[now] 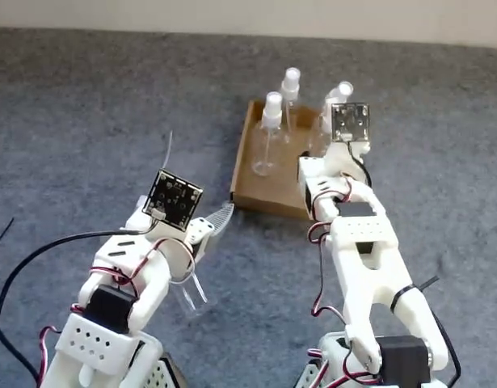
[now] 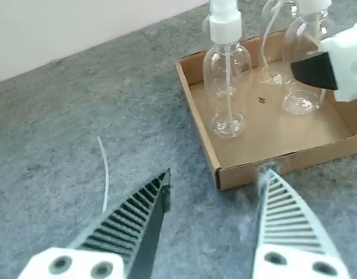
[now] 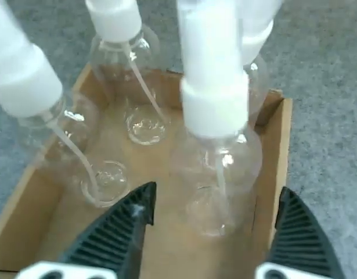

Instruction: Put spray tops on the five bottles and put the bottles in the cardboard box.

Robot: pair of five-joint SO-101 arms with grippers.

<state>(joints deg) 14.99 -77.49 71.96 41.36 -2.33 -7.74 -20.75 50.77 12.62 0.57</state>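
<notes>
We see the clear bottle with white spray top (image 3: 219, 157) upright inside the shallow brown cardboard box (image 3: 281, 133), straight ahead of the wide-open, empty right gripper (image 3: 216, 195); the left gripper (image 2: 216, 176), open too, is just outside that box.

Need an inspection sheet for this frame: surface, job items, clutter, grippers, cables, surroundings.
Surface: grey carpet.
Job's things: cardboard box sits on the carpet; four bottles stand upright inside it, with spray tops on.
Clutter: none; the thin white tube on the carpet, apart from the box, is part of a spray top.
Grippers: left gripper is open and empty, low over the carpet by the box's corner; right gripper is open over the box, one bottle between its fingers.
Cables: black cable loops beside the left arm; red wires run on the right arm.
Surroundings: pale wall beyond the carpet.
</notes>
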